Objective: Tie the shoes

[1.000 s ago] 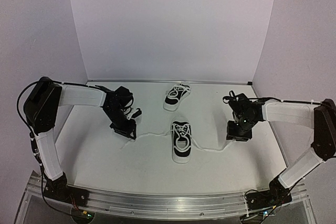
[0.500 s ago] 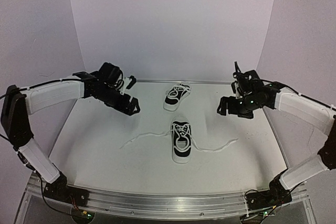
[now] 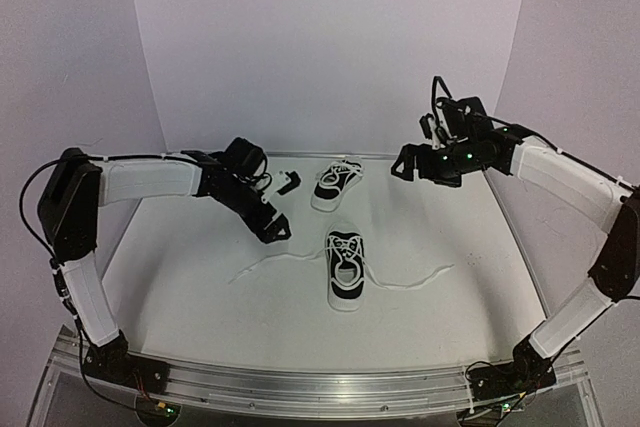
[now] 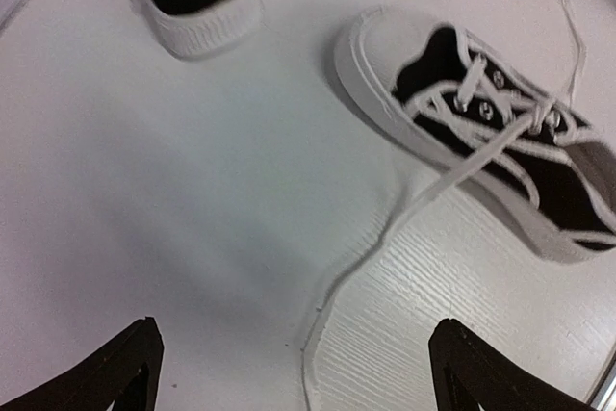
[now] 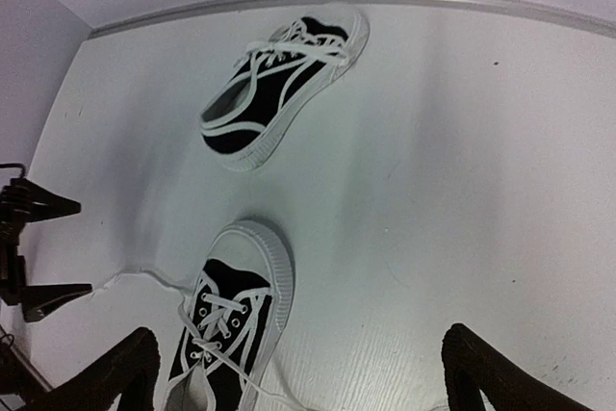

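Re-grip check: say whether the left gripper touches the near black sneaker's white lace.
Apart. Left wrist view: the white lace lies between the fingertips of the open left gripper, bare table on both sides.

Right gripper [image 5: 300,358] jaws spread wide over the table [image 5: 462,190]. Far shoe [image 5: 284,89] sits upright near the back edge. Near shoe [image 5: 231,320] has loose laces, one trailing toward the left gripper [image 5: 43,252].

Bright, even light from above on the white wood-grain worktop [image 3: 200,297], soft grey shadow pooling beside the nearer black sneaker with white laces [image 4: 491,132], left wrist view blurred towards its corners, right wrist view bowed at the edges
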### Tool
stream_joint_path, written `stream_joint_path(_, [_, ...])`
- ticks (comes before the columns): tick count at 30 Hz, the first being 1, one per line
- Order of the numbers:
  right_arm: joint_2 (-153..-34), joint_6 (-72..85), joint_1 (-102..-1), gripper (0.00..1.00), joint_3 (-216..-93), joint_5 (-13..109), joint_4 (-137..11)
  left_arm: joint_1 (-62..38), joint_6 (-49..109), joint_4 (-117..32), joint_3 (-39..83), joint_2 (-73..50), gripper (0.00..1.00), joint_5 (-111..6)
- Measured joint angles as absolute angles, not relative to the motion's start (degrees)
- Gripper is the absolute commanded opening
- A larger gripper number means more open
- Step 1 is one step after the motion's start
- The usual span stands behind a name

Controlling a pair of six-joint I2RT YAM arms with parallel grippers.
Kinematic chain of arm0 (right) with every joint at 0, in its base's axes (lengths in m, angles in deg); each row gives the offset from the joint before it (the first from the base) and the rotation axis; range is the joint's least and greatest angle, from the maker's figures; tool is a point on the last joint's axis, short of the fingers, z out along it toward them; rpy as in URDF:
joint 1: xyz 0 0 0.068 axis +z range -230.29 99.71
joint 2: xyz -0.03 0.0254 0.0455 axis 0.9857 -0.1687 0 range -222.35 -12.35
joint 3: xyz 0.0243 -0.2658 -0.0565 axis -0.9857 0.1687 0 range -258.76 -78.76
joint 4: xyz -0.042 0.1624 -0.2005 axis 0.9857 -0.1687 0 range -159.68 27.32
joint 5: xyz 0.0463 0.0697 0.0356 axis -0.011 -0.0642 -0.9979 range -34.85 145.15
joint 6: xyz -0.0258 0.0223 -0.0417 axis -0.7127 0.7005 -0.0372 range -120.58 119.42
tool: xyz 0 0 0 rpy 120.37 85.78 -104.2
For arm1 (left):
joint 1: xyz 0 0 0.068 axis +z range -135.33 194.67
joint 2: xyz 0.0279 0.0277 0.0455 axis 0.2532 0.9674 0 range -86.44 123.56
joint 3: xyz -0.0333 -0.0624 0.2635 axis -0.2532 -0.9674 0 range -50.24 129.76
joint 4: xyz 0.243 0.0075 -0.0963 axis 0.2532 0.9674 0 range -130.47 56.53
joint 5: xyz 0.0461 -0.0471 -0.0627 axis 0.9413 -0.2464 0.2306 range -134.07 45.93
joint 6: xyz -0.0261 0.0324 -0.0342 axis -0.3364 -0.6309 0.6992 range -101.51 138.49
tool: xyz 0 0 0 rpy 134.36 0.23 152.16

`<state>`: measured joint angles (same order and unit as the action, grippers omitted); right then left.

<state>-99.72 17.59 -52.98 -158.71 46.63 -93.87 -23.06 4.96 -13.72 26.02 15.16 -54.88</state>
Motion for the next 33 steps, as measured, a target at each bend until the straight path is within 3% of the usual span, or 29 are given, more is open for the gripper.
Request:
stream_joint_path(9, [-102.2, 17.5, -53.0, 0.98, -159.4, 37.7, -95.3, -25.5, -7.5, -5.8, 36.1, 29.0, 0.77, -60.1])
stream_joint_path(15, [-102.2, 17.6, -53.0, 0.98, -159.8, 36.2, -95.3, -27.1, -12.3, -3.8, 41.6, 35.8, 0.57, -59.3])
stream_joint_path(23, [-102.2, 17.7, -53.0, 0.98, -159.7, 35.9, -95.3, -28.4, -16.0, -2.2, 44.3, 40.3, 0.38, -55.6])
stream_joint_path(29, [-102.2, 17.9, -53.0, 0.98, -159.8, 35.7, -95.3, -30.0, -17.3, -1.1, 44.4, 40.4, 0.02, -54.4])
stream_joint_path(33, [-102.3, 18.0, -53.0, 0.95, -159.8, 35.1, -95.3, -30.4, -16.8, -0.9, 44.4, 40.3, 0.00, -55.0])
